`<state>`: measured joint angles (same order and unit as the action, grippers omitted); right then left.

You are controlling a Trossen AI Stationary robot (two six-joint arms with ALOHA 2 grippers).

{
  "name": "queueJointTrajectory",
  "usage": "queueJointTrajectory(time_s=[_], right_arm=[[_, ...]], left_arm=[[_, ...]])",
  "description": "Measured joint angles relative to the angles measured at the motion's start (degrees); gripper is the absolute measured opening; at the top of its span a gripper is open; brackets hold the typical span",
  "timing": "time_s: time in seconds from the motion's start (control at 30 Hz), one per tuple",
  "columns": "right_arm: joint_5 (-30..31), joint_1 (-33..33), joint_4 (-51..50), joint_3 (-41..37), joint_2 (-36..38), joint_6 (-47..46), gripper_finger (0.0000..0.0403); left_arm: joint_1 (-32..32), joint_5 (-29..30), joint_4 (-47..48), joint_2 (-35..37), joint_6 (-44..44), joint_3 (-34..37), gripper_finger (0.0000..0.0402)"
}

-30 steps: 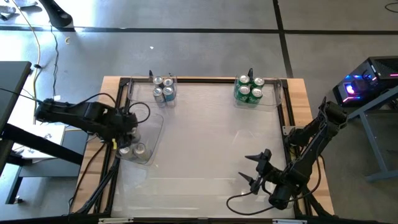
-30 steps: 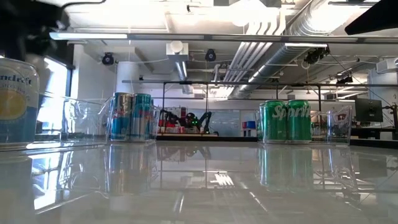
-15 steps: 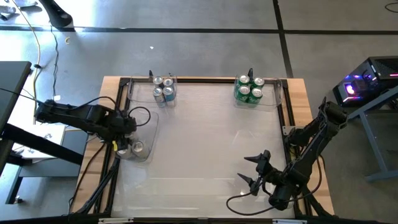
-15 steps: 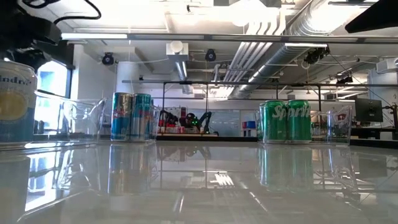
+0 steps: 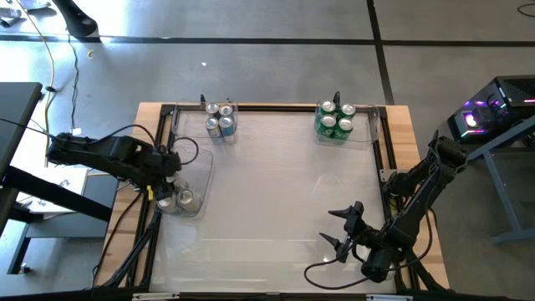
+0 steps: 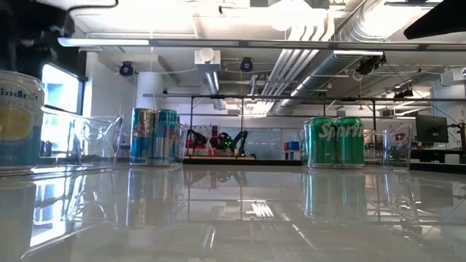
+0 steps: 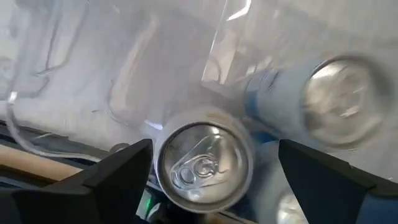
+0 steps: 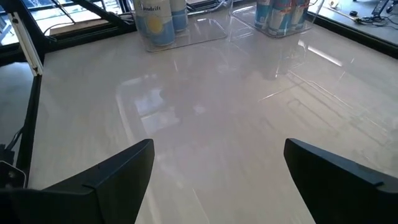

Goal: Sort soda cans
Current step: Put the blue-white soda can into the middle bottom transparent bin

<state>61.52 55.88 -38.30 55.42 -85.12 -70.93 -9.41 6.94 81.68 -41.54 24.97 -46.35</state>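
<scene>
Left pincer (image 5: pixel 170 178) hangs over the clear tray (image 5: pixel 203 180) at the table's left edge, its fingers spread wide on either side of a silver-topped can (image 7: pixel 204 165) with gaps showing, so it grips nothing. Right pincer (image 5: pixel 341 227) waits near the front right of the table (image 5: pixel 276 192), fingers apart and empty. By the look of things the sorting is close to done: blue cans (image 5: pixel 220 119) stand grouped in a tray at the back left, green cans (image 5: pixel 335 119) in a tray at the back right, and pale cans with yellow print (image 5: pixel 177 199) in the left tray, with no loose can on the open table. Each can is a smooth metal cylinder with a brushed silver lid and pull tab; the trays are thin, clear, glossy plastic; the tabletop is a pale, shiny sheet that mirrors the cans.
</scene>
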Motion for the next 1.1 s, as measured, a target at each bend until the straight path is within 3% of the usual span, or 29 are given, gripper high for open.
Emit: queueJointTrajectory(time_s=[0.13,0.23,0.4,0.47,0.57,0.7,0.83,0.93,1.1], right_arm=[[-0.53,0.00,-0.07,0.00,0.18,0.17,0.0355],[-6.39,-0.02,-0.71,0.00,1.92,2.74,0.0355],[-17.02,-0.43,-0.14,0.00,5.11,10.90,0.0355],[-23.64,-1.50,0.21,0.00,5.69,14.03,0.0355],[-40.78,-4.64,-0.87,0.84,6.37,17.02,0.0355],[-57.99,-9.53,-8.61,6.10,5.96,9.54,0.0355],[-67.85,-10.87,-21.09,12.80,4.45,2.69,0.0355],[-68.82,-8.97,-29.20,17.71,3.91,-3.50,0.0355],[-65.88,-1.11,-35.74,20.31,3.72,-22.30,0.0355]], left_arm=[[0.00,0.08,-0.21,-0.88,4.87,-5.94,0.0344],[-0.17,3.42,-2.29,-1.81,7.98,-10.14,0.0344],[-3.08,11.28,-19.56,-4.78,3.47,-11.59,0.0344],[-4.73,14.90,-27.57,-7.64,0.26,-11.59,0.0344],[-7.24,21.02,-38.02,-12.95,-3.95,-11.56,0.0344],[-9.76,27.64,-50.41,-20.77,-8.59,-11.56,0.0344],[-11.20,31.23,-56.60,-27.62,-10.75,-11.56,0.0344],[-11.54,32.27,-57.05,-31.70,-9.30,-11.56,0.0344],[-11.79,33.35,-56.26,-37.35,-6.90,-11.54,0.0344]])
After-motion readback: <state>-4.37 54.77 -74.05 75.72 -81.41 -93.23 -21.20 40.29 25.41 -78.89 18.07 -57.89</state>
